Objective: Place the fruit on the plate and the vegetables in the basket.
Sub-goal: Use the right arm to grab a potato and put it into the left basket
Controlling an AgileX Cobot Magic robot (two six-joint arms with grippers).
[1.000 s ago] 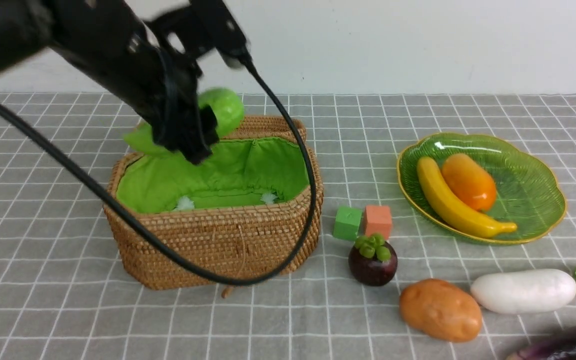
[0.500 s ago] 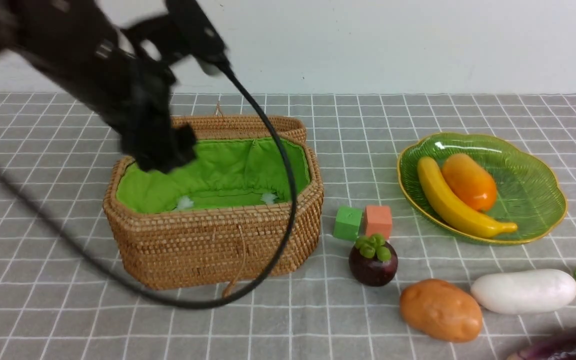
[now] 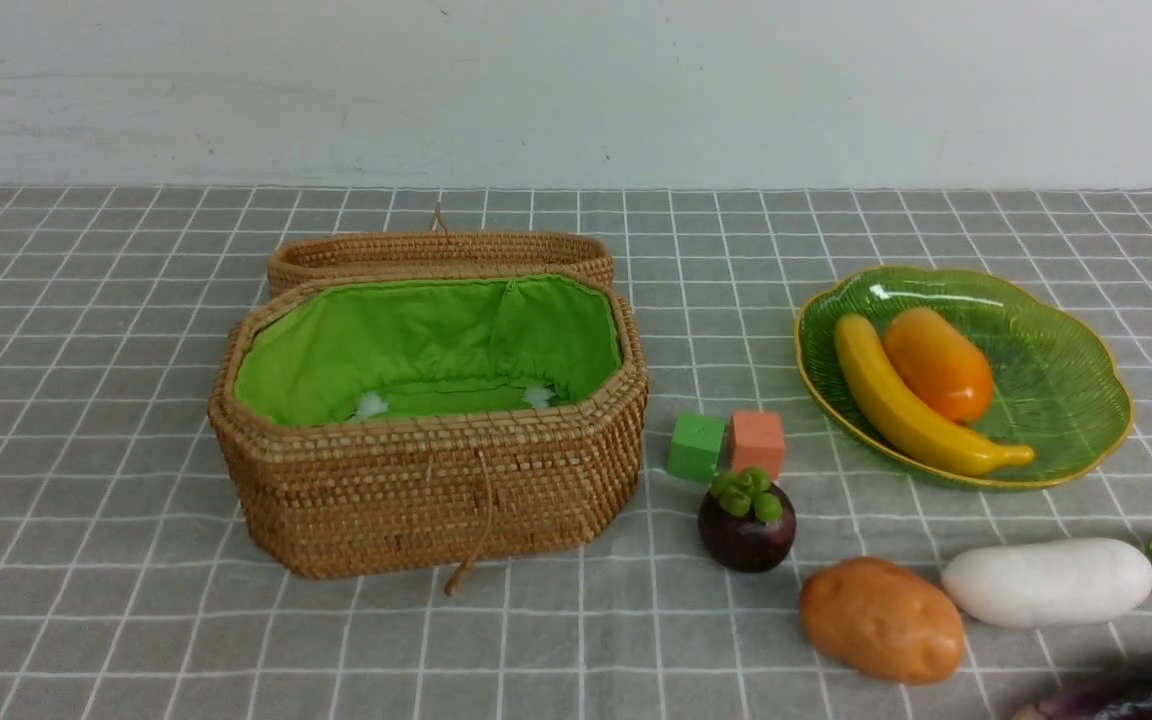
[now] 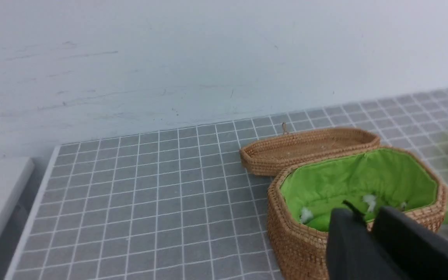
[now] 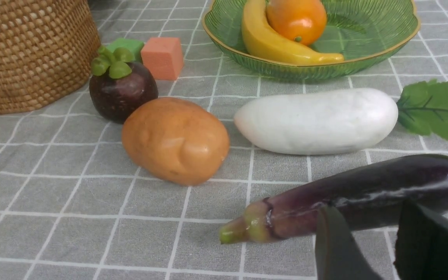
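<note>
The open woven basket (image 3: 436,480) shows only its green lining; the green gourd does not show in any view. The banana (image 3: 896,400) and mango (image 3: 936,362) lie on the green plate (image 3: 1056,380). The mangosteen (image 3: 746,525), potato (image 3: 881,620), radish (image 3: 1046,582) and eggplant (image 3: 1136,685) lie on the cloth at the front right. Neither arm shows in the front view. My left gripper (image 4: 366,217) is shut and empty, above and left of the basket (image 4: 298,241). My right gripper (image 5: 366,210) is open and empty, just short of the eggplant (image 5: 364,186).
The basket lid (image 3: 436,250) lies behind the basket. A green cube (image 3: 695,446) and an orange cube (image 3: 757,441) sit between basket and plate, just behind the mangosteen. The table's left edge (image 4: 37,202) shows in the left wrist view.
My left arm, which held the green gourd over the basket's back, has pulled back to the left out of the front view. The gourd is no longer seen.
</note>
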